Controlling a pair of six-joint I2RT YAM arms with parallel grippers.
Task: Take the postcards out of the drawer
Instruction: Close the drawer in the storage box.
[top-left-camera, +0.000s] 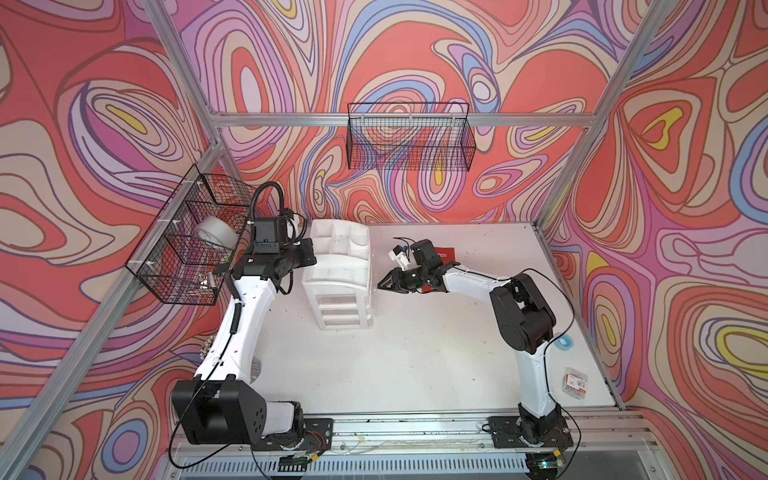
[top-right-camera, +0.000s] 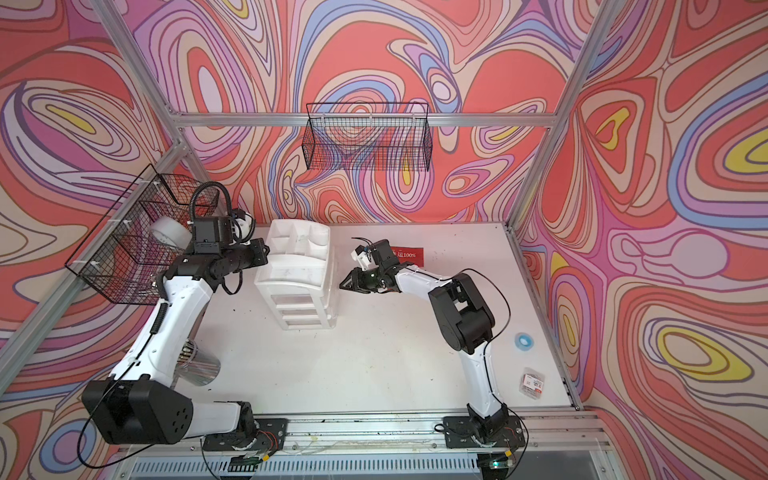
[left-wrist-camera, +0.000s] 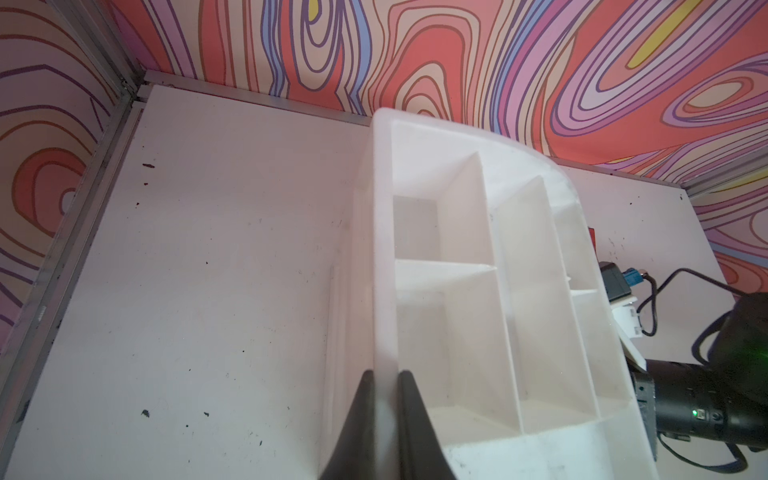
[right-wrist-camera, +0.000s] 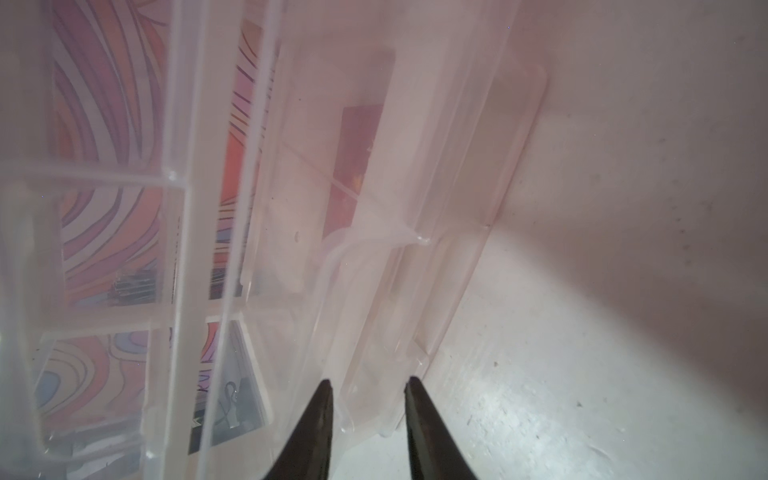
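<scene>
The white organizer (top-left-camera: 338, 274) stands mid-table in both top views. My left gripper (left-wrist-camera: 385, 376) is shut on its left side wall, which shows white between the fingers. My right gripper (right-wrist-camera: 369, 384) is at the organizer's right side, part open at the front lip of a clear drawer (right-wrist-camera: 415, 208). Through the drawer's plastic a red postcard (right-wrist-camera: 357, 145) shows dimly inside. Another red postcard (top-right-camera: 409, 256) lies flat on the table behind the right arm, partly hidden by the wrist. In a top view the right gripper (top-right-camera: 345, 284) points at the organizer.
Wire baskets hang on the back wall (top-left-camera: 409, 141) and the left wall (top-left-camera: 187, 237), the left one holding a tape roll (top-left-camera: 216, 237). A metal cup (top-right-camera: 199, 365) lies by the left arm. A blue ring (top-right-camera: 521, 340) and a small clear box (top-left-camera: 577, 384) lie at the right.
</scene>
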